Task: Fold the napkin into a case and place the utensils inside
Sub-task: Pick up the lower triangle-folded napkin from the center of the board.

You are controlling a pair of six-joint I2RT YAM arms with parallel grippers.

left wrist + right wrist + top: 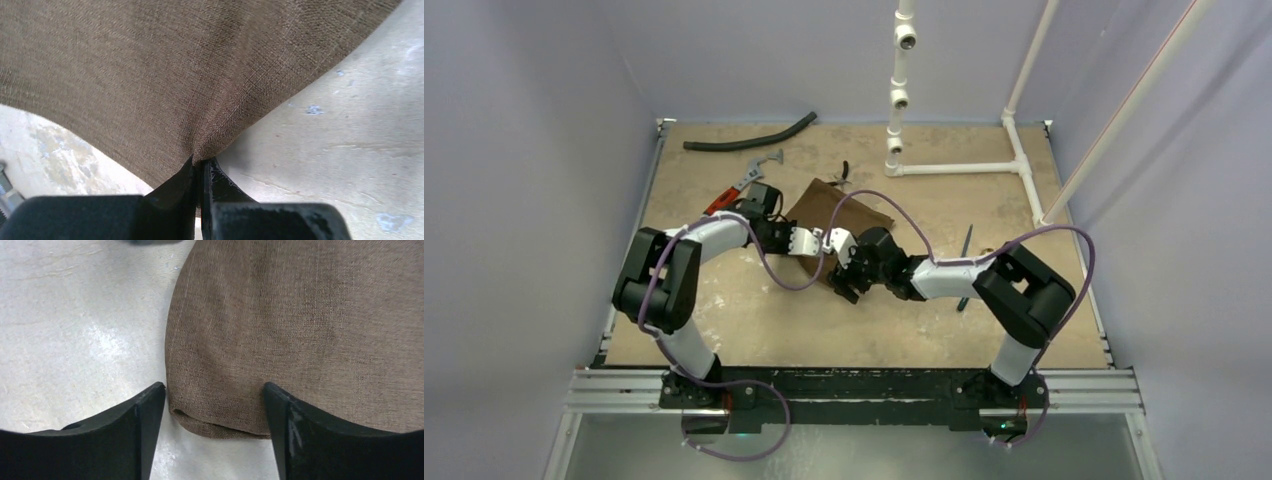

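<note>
The counter (754, 330) is a scuffed, mottled beige sheet, matte and patchy, with a white plastic pipe frame (959, 167) standing at its far right. In the middle of it lies the napkin (834, 205), a dark-brown woven cloth with a coarse, linen-like grain. From above it reads as a skewed four-sided shape, its near part hidden under the two wrists. The right wrist view shows a rounded near edge where a second layer peeks out underneath, so a first fold seems to be begun, but nothing yet looks like a finished case. The left tool (201, 162) has its black jaws pressed together on a pinch of the napkin's edge, and the cloth puckers and rises away from that point, lifted off the counter there. The right tool (215, 390) is spread wide, its two dark fingers straddling the rounded edge without gripping it, and it holds nothing. By this reading the folding is at an early stage, and the loading step is wholly undone. A limp black rubber hose (749, 138) curves along the far edge, and a red-handled wrench (744, 182) lies near the left arm. One dark, slim utensil (966, 250) rests on the bare counter beside the right arm, apart from the napkin; no other cutlery can be made out.
</note>
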